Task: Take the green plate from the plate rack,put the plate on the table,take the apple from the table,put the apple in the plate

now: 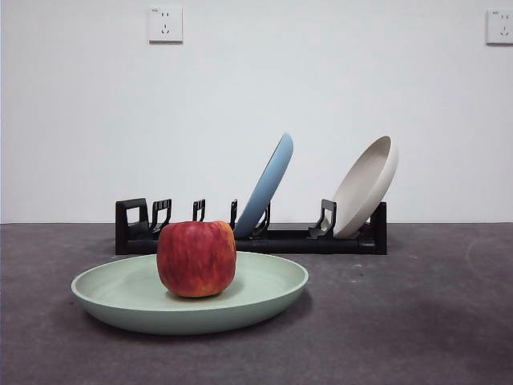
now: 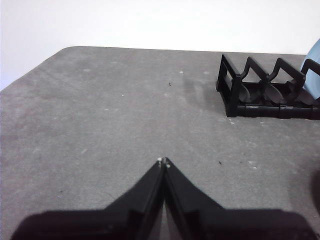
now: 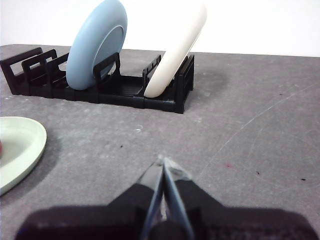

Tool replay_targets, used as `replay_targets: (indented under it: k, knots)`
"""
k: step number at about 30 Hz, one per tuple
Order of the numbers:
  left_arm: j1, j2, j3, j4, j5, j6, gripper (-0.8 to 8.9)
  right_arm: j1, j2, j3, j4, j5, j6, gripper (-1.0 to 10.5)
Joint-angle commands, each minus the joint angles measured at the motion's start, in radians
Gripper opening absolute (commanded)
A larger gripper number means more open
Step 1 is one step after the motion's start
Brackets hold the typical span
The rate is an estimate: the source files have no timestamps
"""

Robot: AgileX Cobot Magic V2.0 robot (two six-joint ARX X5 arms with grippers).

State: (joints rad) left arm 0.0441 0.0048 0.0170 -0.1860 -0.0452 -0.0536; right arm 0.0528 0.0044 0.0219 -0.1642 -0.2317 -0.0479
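Note:
The red apple (image 1: 196, 258) sits upright inside the pale green plate (image 1: 112, 293), which lies flat on the dark grey table (image 1: 417, 321) in front of the black plate rack (image 1: 321, 239). The right wrist view shows the green plate's edge (image 3: 22, 145) and a sliver of the apple (image 3: 1, 147) off to one side of my right gripper (image 3: 163, 161), which is shut and empty above the table (image 3: 250, 125). My left gripper (image 2: 164, 161) is shut and empty over bare table (image 2: 100, 115), with the rack's end (image 2: 265, 92) beyond it. Neither gripper appears in the front view.
A light blue plate (image 1: 267, 186) and a cream plate (image 1: 366, 186) lean in the rack's slots, also seen as the blue plate (image 3: 97, 42) and cream plate (image 3: 175, 47) from the right wrist. A white wall with two sockets (image 1: 165, 24) stands behind.

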Motion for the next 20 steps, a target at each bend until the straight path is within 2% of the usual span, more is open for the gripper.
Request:
replay_targets:
  k: [1,20]
  knots:
    - [0.003,-0.003,-0.013,0.005,-0.003,-0.004,-0.03,0.0,0.006,-0.016,0.002,0.002,0.013,0.0]
    - [0.003,-0.003,-0.013,0.005,-0.002,-0.004,-0.03,0.0,0.015,-0.016,0.002,0.002,0.013,0.0]
